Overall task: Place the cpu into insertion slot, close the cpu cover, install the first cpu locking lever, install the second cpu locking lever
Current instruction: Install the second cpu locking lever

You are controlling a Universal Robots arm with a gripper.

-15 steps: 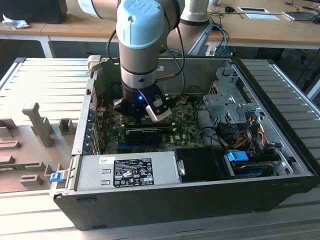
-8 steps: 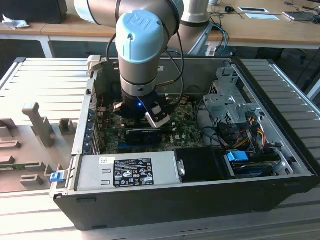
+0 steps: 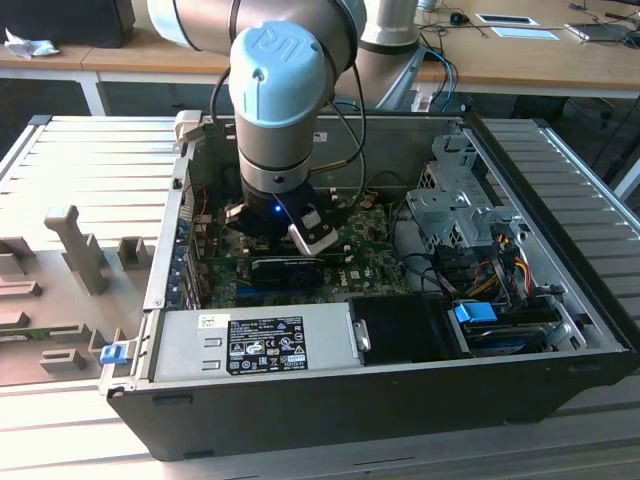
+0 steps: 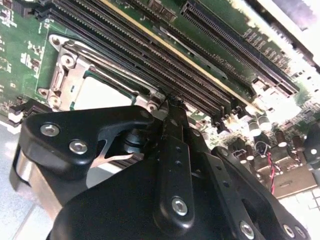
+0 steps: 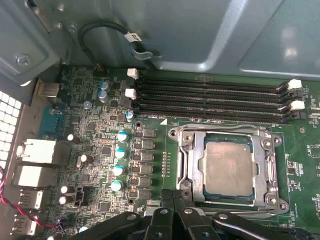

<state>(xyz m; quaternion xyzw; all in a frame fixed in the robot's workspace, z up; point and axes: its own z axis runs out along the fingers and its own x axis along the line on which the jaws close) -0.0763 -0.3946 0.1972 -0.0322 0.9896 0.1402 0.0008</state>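
1. The cpu is a square chip with a dull silvery-grey top, lying flat in the insertion slot on the green motherboard.
2. The cpu cover, a silvery metal frame with a square window, lies down around the chip, whose top shows through the window.
3. In the first wrist view the gripper sits at the socket's edge, just beside the cover's rim and apart from the chip; its black fingers are pressed together with nothing between them.
4. In the exterior view the arm's wrist hides the socket inside the open computer case.
5. In the second wrist view the gripper body covers part of the socket; the locking levers are hard to make out.
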